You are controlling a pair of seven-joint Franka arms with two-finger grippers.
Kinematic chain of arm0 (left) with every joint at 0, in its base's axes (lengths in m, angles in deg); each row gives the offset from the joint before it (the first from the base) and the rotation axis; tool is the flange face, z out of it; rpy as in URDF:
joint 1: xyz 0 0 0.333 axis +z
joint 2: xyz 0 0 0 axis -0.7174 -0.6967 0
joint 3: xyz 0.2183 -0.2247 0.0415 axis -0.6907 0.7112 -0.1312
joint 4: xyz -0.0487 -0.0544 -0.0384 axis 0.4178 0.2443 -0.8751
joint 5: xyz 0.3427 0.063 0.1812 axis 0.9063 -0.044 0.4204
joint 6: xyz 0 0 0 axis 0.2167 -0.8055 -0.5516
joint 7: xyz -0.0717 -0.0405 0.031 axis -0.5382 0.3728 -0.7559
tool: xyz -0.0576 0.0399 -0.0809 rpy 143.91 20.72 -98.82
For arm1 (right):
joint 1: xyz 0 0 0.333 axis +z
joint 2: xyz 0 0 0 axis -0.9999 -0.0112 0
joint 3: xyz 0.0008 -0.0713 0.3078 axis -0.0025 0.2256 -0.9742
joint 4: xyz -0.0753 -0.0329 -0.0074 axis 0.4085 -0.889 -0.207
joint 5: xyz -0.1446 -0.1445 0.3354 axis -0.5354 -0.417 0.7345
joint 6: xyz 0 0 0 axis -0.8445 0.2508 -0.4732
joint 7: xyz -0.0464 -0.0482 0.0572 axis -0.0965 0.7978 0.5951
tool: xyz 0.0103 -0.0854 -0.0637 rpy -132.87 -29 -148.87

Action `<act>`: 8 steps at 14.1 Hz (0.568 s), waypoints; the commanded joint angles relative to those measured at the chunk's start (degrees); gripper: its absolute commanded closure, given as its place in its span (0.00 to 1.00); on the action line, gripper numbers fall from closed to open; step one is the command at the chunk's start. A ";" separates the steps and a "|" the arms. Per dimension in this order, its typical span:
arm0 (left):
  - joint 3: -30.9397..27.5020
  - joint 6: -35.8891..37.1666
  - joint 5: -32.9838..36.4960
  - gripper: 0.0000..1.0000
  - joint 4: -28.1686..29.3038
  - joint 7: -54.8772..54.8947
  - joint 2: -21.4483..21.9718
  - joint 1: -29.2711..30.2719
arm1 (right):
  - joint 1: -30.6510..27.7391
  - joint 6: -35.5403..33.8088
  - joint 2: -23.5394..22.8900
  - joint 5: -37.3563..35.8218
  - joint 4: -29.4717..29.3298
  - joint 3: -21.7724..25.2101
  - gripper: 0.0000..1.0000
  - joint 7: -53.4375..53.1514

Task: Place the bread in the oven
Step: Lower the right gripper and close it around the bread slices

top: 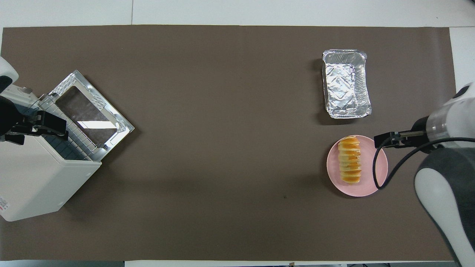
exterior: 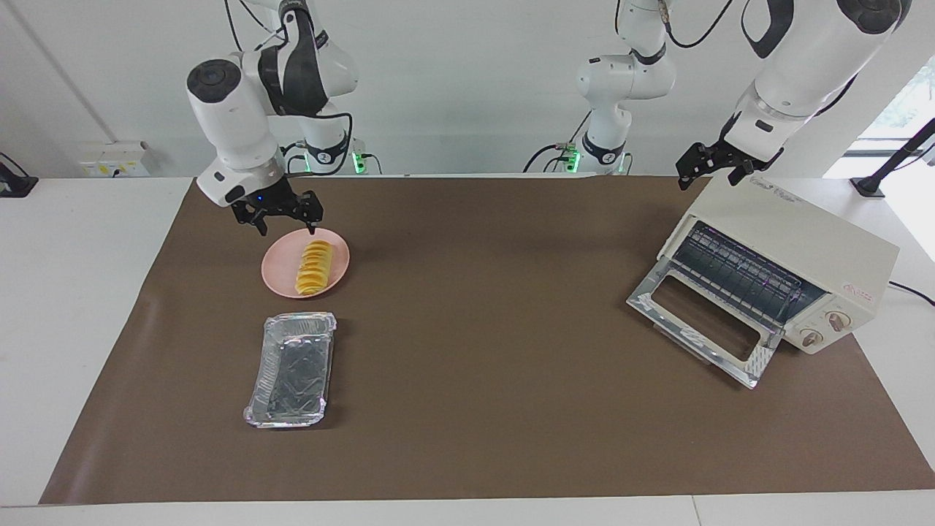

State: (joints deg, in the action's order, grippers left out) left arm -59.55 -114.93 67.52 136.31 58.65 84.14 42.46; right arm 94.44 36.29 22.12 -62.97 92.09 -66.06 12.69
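The bread point(exterior: 314, 268), a yellow-orange ridged loaf, lies on a round pink plate point(exterior: 277, 276) toward the right arm's end of the table. It also shows in the overhead view point(top: 350, 160), on the plate point(top: 371, 180). My right gripper point(exterior: 286, 223) is open and empty, hanging over the plate, apart from the bread; it also shows from above point(top: 381, 141). The cream-white oven point(exterior: 796, 241) stands at the left arm's end with its glass door point(exterior: 701, 321) dropped open and the wire rack showing. My left gripper point(exterior: 708, 175) is open over the oven's top.
A crinkled silver foil tray point(exterior: 292, 369) lies empty, farther from the robots than the plate; it also shows from above point(top: 346, 83). A brown mat point(exterior: 482, 329) covers the table. The oven's open door point(top: 89, 111) juts out toward the table's middle.
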 commanded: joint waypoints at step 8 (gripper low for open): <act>0.12 0.14 -0.87 0.00 0.55 -0.29 0.96 0.56 | -0.51 18.82 -5.39 0.56 11.50 0.16 0.00 1.06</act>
State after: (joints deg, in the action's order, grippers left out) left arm -59.55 -114.93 67.52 136.31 58.65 84.14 42.46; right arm 94.35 53.12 16.47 -62.97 102.24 -65.89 12.70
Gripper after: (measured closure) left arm 0.000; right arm 0.000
